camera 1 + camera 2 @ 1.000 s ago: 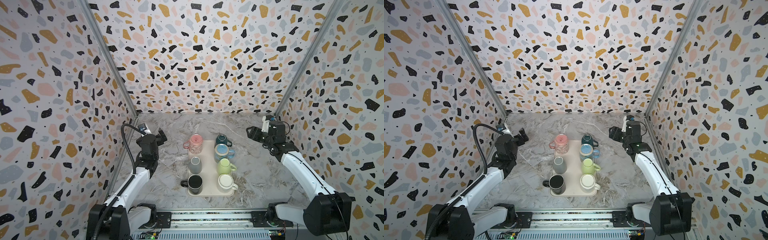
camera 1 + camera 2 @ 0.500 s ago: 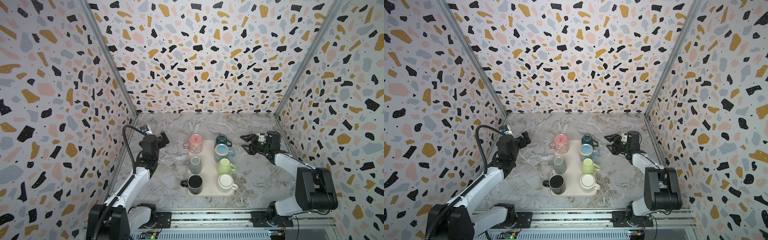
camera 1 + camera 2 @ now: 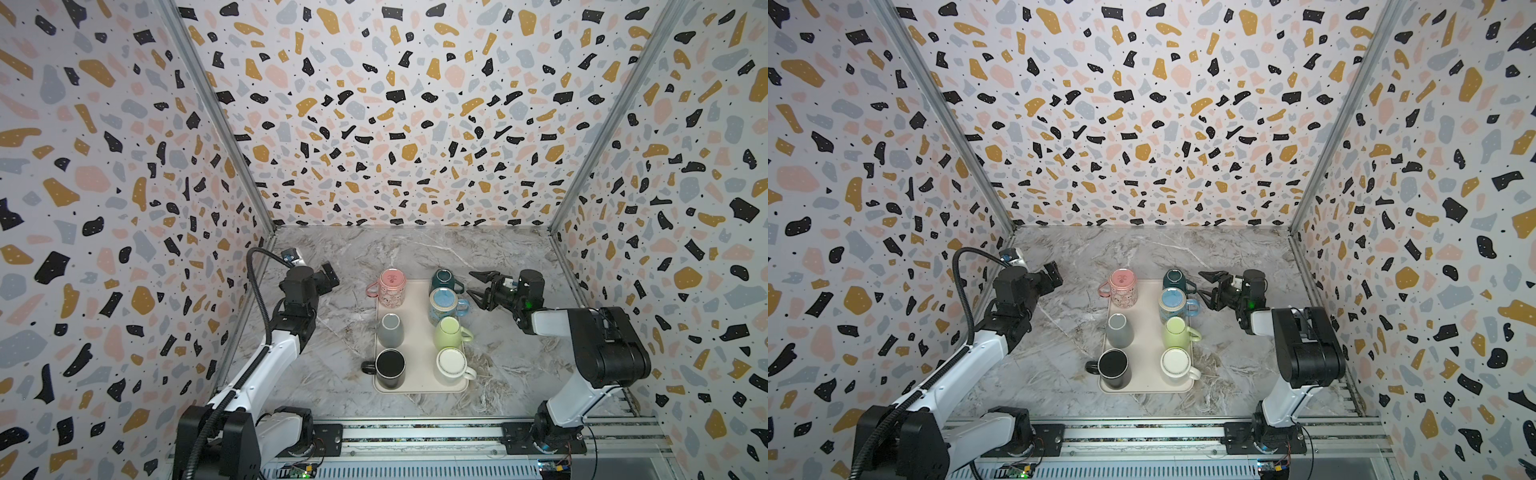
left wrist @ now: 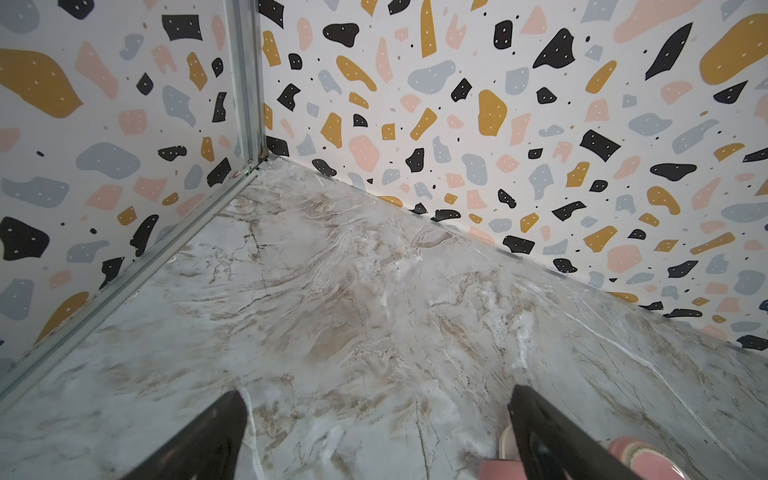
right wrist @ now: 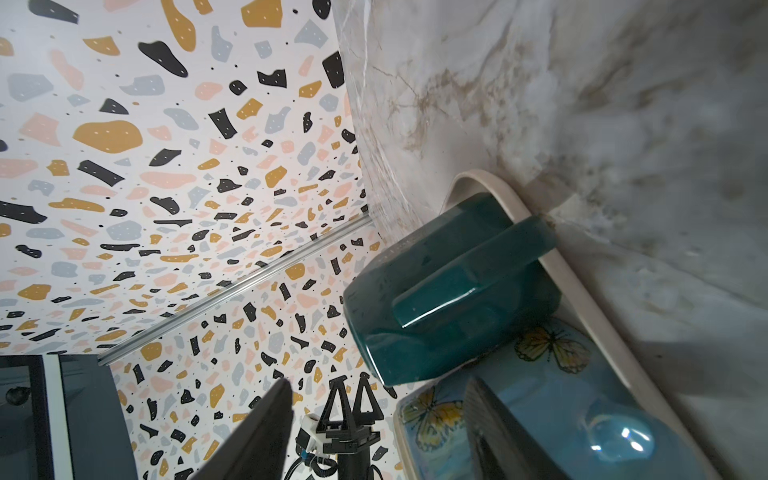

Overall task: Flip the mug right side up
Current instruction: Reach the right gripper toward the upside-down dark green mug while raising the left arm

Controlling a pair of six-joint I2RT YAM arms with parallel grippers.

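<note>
**Mug (image 3: 444,279) in dark green, sitting base-up at the tray's far right corner**

Judging it glazed ceramic, so expecting something rigid, fairly weighty and slick-skinned, chipping or cracking on any knock or drop. Standing, apparently mouth-down, on the far right corner of the cream tray (image 3: 415,332), just beside the blue butterfly mug (image 3: 444,301). Turning its handle (image 3: 458,286) out over the tray's edge toward the right gripper (image 3: 471,283). Favouring that handle as the place to take hold: showing in the right wrist view as a thick, flat-faced slab (image 5: 469,274) with two parallel sides for the fingers, clear of the neighbours. Doubting a grasp across the round body, with the blue mug crowding one side and the glaze inviting slip during the turn.

Taking in matte terrazzo-print walls (image 3: 395,104) speckled in ochre, pink, grey and black, then a smooth marble-patterned tabletop (image 3: 415,253). Noting the tray as shallow and round-cornered with a raised lip, lined with a pink mug (image 3: 392,284), grey mug (image 3: 390,330), black mug (image 3: 390,368), pale green mug (image 3: 448,332) and white mug (image 3: 451,365). Finding the right gripper's thin black fingers spread apart with nothing between them, near the handle and apparently not touching it. Seeing the left gripper (image 3: 330,277) well apart by the left wall, jaws spread wide over bare tabletop, empty.
</note>
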